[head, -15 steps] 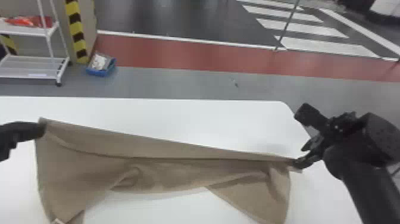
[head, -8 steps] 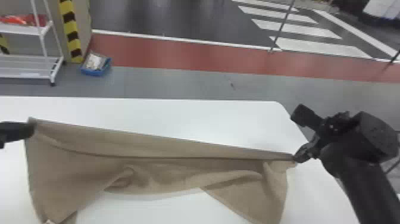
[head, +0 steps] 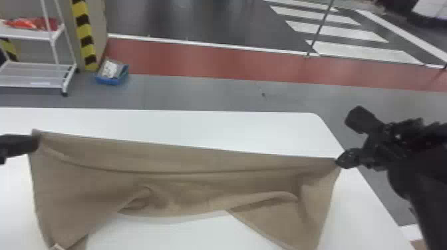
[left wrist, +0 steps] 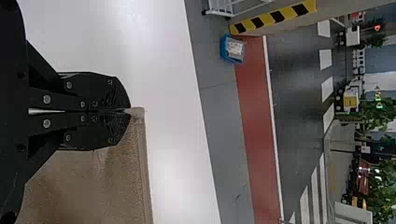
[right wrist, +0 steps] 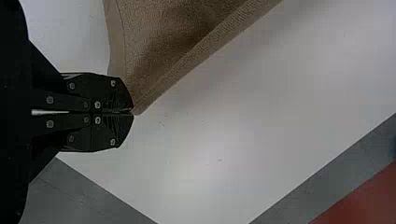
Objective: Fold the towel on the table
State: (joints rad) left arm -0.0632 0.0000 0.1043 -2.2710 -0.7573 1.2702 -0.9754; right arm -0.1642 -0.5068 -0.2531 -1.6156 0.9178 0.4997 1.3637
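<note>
Two corners of the towel [head: 83,179] are pinched, by the left claw [left wrist: 129,111] and right claw [right wrist: 132,112]; I'd pull evenly, then lower gently so the bunched middle [head: 179,197] flattens.

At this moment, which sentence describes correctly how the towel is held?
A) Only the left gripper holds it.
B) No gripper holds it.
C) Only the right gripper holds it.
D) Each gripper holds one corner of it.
D: the left gripper and the right gripper each pinch a corner of the towel between closed fingers.
</note>
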